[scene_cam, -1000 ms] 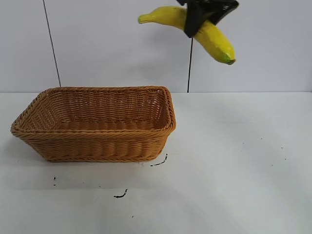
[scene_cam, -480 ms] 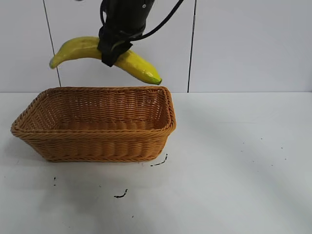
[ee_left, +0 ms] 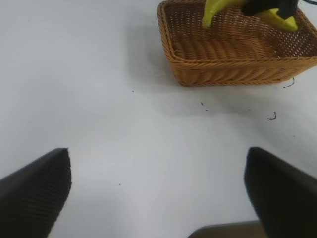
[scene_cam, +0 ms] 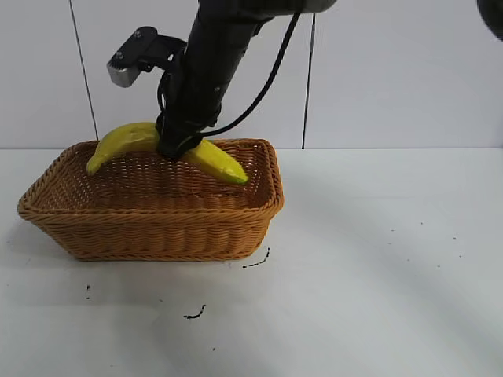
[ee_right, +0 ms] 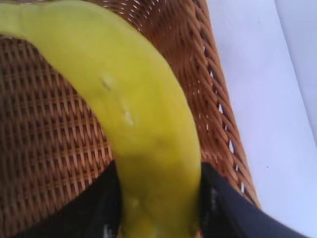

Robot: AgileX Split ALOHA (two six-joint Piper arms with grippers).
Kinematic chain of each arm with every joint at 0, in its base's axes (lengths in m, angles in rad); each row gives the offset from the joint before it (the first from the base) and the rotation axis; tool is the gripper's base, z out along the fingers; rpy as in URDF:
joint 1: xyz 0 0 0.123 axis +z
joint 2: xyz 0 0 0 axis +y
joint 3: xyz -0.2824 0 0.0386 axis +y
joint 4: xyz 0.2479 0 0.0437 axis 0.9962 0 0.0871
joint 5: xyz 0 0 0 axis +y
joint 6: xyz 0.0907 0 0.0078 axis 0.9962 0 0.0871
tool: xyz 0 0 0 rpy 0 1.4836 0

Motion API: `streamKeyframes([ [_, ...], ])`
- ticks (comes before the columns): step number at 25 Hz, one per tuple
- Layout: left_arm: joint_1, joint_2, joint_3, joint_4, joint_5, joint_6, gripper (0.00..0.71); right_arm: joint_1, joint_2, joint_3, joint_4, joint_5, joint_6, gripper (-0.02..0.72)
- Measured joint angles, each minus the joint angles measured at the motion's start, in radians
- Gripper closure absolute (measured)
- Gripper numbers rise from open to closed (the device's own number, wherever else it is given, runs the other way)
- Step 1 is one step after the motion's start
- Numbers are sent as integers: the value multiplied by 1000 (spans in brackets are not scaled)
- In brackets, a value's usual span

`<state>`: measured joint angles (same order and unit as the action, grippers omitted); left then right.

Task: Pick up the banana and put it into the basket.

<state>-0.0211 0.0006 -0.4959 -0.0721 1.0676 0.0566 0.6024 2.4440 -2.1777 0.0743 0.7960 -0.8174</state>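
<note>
My right gripper [scene_cam: 178,144] is shut on the middle of the yellow banana [scene_cam: 126,140], holding it just inside the tan woven basket [scene_cam: 157,228], over its back half. The banana's greenish tip [scene_cam: 238,178] points toward the basket's right end, its stem toward the left end. In the right wrist view the banana [ee_right: 133,114] fills the frame between my black fingers [ee_right: 96,208], with the basket's weave [ee_right: 44,148] under it. My left gripper [ee_left: 158,193] is open and empty over bare table, far from the basket [ee_left: 237,54].
The white table [scene_cam: 377,275] has a few small dark marks [scene_cam: 195,314] in front of the basket. A white wall with dark vertical seams [scene_cam: 308,102] stands behind.
My right gripper has carried the banana from high at the upper right, leftward and down, into the basket's opening. The basket has not moved.
</note>
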Motion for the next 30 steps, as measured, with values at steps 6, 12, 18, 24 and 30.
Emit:
streamKeyframes([
  [6, 0, 0, 0, 0, 0, 0, 20, 0, 37, 0, 10, -10, 0, 400],
  [12, 0, 0, 0, 0, 0, 0, 20, 0, 37, 0, 21, -12, 0, 385],
  [18, 0, 0, 0, 0, 0, 0, 20, 0, 24, 0, 45, -14, 46, 41],
  [24, 0, 0, 0, 0, 0, 0, 20, -2, -92, 0, -37, 22, 510, 12],
  [30, 0, 0, 0, 0, 0, 0, 20, -88, -181, -2, -74, 204, 690, 12],
])
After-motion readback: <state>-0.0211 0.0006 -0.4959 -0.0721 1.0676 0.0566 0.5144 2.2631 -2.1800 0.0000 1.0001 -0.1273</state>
